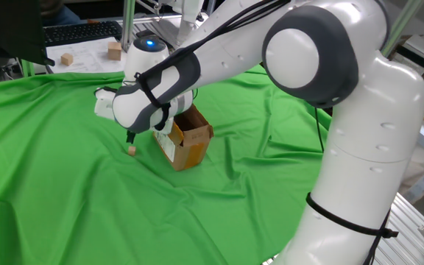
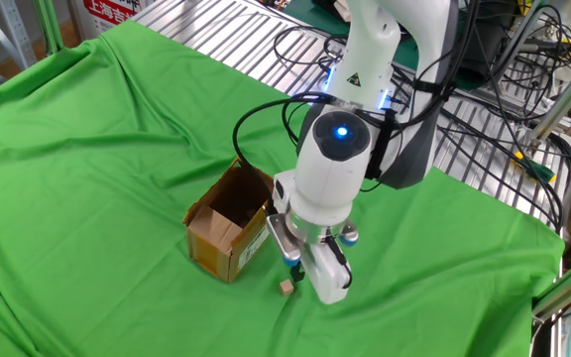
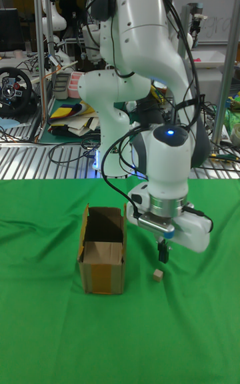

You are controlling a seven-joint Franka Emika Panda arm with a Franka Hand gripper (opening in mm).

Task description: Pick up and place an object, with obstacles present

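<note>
The object, a tiny tan cube (image 1: 132, 151), lies on the green cloth just beside the open cardboard box (image 1: 186, 140). My gripper (image 1: 129, 138) hangs a little above the cube (image 3: 157, 275), pointing down, not touching it. In the tall fixed view a single dark finger (image 3: 162, 251) shows under the white hand, slightly right of the cube and right of the box (image 3: 103, 251). In the other fixed view the hand covers the gripper (image 2: 296, 270), which sits just above the cube (image 2: 285, 288) beside the box (image 2: 228, 223). The jaws' gap is hidden in every view.
Two bigger tan wooden blocks (image 1: 67, 59) (image 1: 114, 49) rest on white paper beyond the cloth's far edge, near a keyboard (image 1: 82, 32). The cloth is wrinkled around the box. Metal grating (image 2: 266, 45) and cables border the cloth on the arm's side.
</note>
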